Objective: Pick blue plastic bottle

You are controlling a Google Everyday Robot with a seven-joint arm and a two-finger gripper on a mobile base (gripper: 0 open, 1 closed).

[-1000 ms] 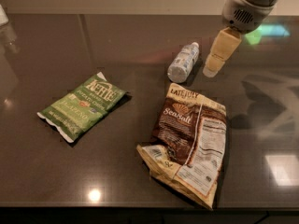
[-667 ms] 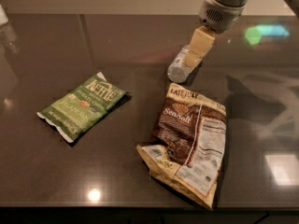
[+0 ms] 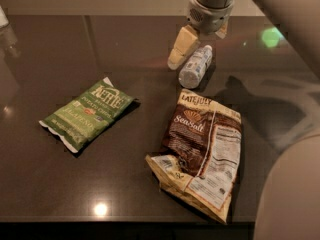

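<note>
The blue plastic bottle (image 3: 195, 66) lies on its side on the dark table (image 3: 125, 44), cap end pointing away toward the back, just above the brown chip bag. My gripper (image 3: 199, 47) hangs over the bottle's cap end at the top centre. One cream finger (image 3: 181, 46) stands just left of the bottle; the other shows only partly behind it on the right. The fingers are apart and not closed on the bottle. The green chip bag (image 3: 88, 113) lies at the left. The brown chip bag (image 3: 201, 157) lies at the front right.
My arm (image 3: 287, 29) crosses the upper right corner and its bulk (image 3: 292, 194) fills the lower right. The table's front edge (image 3: 125, 223) runs along the bottom. A pale object (image 3: 2, 19) sits at the far left edge.
My gripper has moved left, from the bottle's right side to over its cap end, with one finger now on the bottle's left. The bottle and bags have not moved.
</note>
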